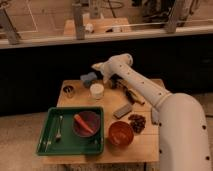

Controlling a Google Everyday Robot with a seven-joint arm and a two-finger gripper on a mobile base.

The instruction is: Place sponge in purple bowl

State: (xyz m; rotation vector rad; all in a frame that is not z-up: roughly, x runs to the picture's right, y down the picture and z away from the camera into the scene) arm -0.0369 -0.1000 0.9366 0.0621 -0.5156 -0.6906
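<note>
The sponge (88, 78) is a blue-grey block at the back left of the wooden table (145, 145). The purple bowl (86, 124) sits in a green tray (47, 145) at the front left, with an orange carrot (83, 123) lying in it. My white arm reaches from the lower right across the table. My gripper (99, 68) is at the back of the table, just right of and slightly above the sponge. I cannot tell whether it touches the sponge.
A white cup (97, 91) and a small dark can (68, 90) stand in front of the sponge. A fork (59, 127) lies in the tray. An orange bowl (120, 133), a grey bar (122, 111) and a dark snack pile (137, 121) lie to the right.
</note>
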